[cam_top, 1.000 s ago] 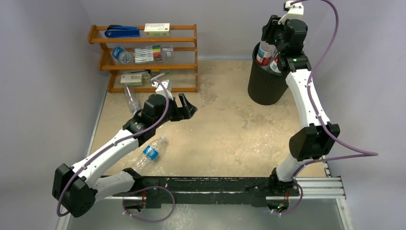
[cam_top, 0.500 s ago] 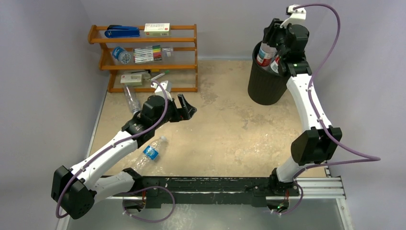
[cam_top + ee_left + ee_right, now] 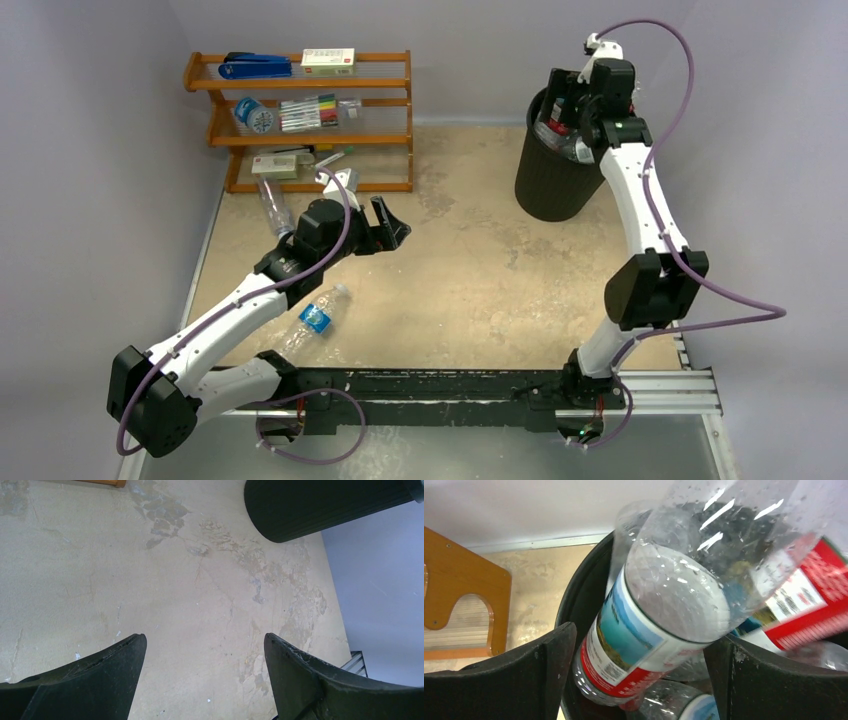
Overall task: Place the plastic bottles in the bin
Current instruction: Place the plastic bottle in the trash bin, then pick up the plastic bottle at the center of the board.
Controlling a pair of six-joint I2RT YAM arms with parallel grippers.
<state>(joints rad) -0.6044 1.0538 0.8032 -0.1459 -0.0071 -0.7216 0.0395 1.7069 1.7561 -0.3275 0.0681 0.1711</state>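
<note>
Over at the far right corner, right gripper point(image 3: 640, 635) hangs above the bin point(image 3: 548, 190), fingers spread wide. A red-and-blue-labelled bottle point(image 3: 624, 650) lies between them inside the bin; can't tell if they touch it. Left gripper point(image 3: 205, 637) is wide open, empty, over the table point(image 3: 480, 270). A blue-label bottle point(image 3: 316, 317) lies beside the left arm, and a clear bottle point(image 3: 274, 212) by the shelf rack point(image 3: 300, 186).

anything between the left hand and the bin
Nothing: only bare, stained tabletop between the left hand and the bin, clear in the left wrist and top views.
</note>
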